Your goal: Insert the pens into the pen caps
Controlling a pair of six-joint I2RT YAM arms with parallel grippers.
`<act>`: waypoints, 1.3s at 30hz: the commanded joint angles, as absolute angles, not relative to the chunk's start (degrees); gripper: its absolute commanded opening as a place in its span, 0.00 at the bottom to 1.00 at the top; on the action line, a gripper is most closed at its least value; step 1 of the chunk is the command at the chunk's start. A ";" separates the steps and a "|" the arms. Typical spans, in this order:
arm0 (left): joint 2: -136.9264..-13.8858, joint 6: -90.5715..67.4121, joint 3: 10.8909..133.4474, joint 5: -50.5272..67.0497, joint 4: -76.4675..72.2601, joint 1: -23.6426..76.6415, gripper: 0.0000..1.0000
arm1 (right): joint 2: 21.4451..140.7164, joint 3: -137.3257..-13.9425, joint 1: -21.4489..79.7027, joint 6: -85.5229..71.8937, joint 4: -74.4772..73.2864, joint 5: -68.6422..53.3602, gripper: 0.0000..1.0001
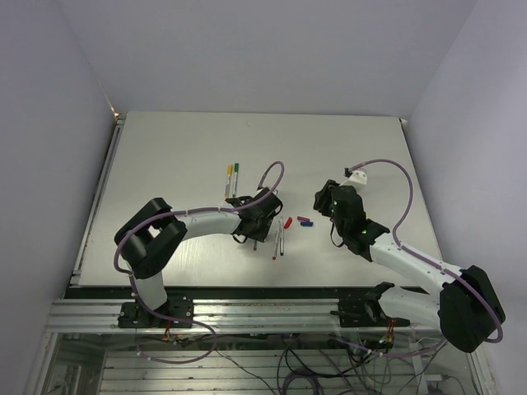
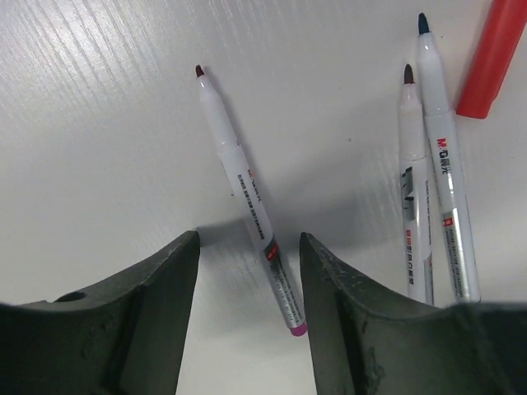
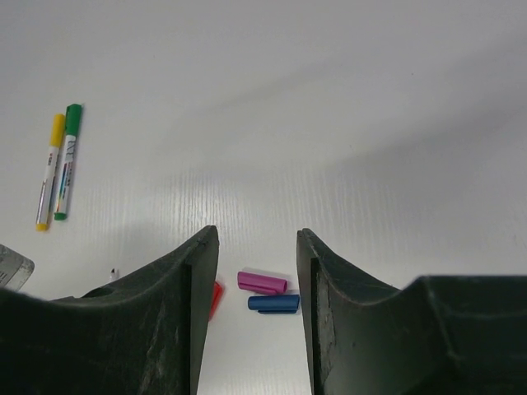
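My left gripper [image 2: 249, 239] is open and low over the table, its jaws either side of a purple-tipped pen [image 2: 247, 197] that lies flat, touching neither jaw. Two more uncapped pens [image 2: 445, 164] lie side by side to its right, below the red cap [image 2: 492, 58]. My right gripper [image 3: 258, 232] is open above the purple cap [image 3: 263, 282] and the blue cap [image 3: 274, 304], with nothing held. The red cap [image 3: 215, 298] is partly hidden behind its left finger. From above, the left gripper [image 1: 254, 216] and right gripper [image 1: 325, 200] flank the caps [image 1: 303, 221].
A yellow pen [image 3: 48, 169] and a green pen [image 3: 67, 160], each with a cap on, lie together toward the table's far left [image 1: 232, 176]. Purple cables loop over both arms. The table's near edge runs along the metal rail [image 1: 247, 306].
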State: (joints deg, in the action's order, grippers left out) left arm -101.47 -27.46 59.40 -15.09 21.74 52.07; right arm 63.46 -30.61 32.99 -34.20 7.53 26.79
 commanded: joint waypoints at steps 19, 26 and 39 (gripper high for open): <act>-102.27 -26.68 54.94 -10.28 25.66 53.80 0.07 | 69.63 -35.44 31.47 -28.37 3.78 19.72 0.47; -98.62 -25.99 57.29 -8.16 23.88 53.27 0.07 | 77.95 -40.17 31.47 -24.31 -1.38 14.25 0.47; -90.85 -26.00 53.24 -2.39 19.52 45.97 0.07 | 84.99 -45.80 31.64 -18.94 -8.81 10.91 0.45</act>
State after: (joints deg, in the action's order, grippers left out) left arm -92.49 -25.93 55.29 -7.38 21.76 48.42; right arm 83.46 -44.27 31.66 -21.17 -6.39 12.80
